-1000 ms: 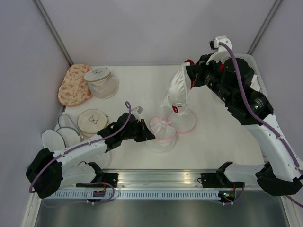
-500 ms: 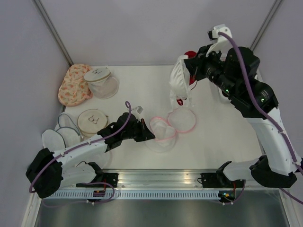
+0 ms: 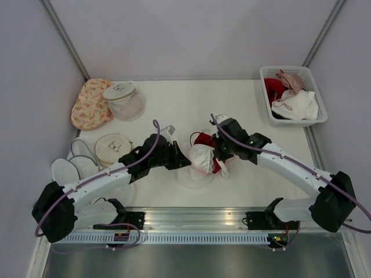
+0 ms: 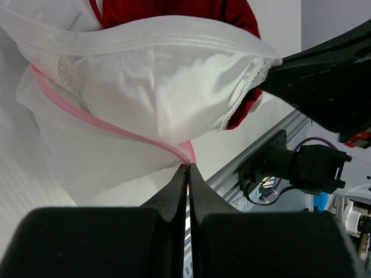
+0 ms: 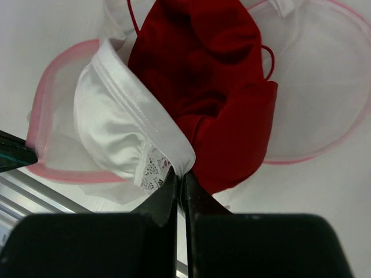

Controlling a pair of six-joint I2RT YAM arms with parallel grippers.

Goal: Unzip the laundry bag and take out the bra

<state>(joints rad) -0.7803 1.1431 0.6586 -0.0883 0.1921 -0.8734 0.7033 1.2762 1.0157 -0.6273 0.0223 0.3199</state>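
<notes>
Top view: the laundry bag (image 3: 194, 176), translucent white mesh with a pink rim, lies open on the table (image 3: 174, 98), just toward 6 o'clock of its centre. The bra (image 3: 202, 155), with a white cup and red fabric behind it, sits partly inside the bag and bulges over the rim.

The left pincer (image 3: 181, 161) reaches in from 9 o'clock. Its fingers are pressed fully together on the bag's pink rim. The right pincer (image 3: 220, 155) reaches in from 3 o'clock. It is clamped tight on the bra's white edge.

A white basket (image 3: 264, 75) holding garments stands at the 2 o'clock corner. At 10 o'clock lie an orange floral pouch (image 3: 90, 107) and, touching it, a clear mesh dome (image 3: 123, 99) with a white top.

Left wrist view: the left pincer (image 4: 187, 169) pinches the pink rim at its lowest point, no gap showing between the fingertips. The bra (image 4: 162, 75) lies over the opening of the laundry bag (image 4: 87, 162) above.

Right wrist view: the right pincer (image 5: 179, 174) holds the lace-trimmed white hem of the bra (image 5: 110, 127). Red fabric lies toward 1 o'clock of the grip. The rim of the laundry bag (image 5: 43, 104) curves round the white cup at 9 o'clock.
</notes>
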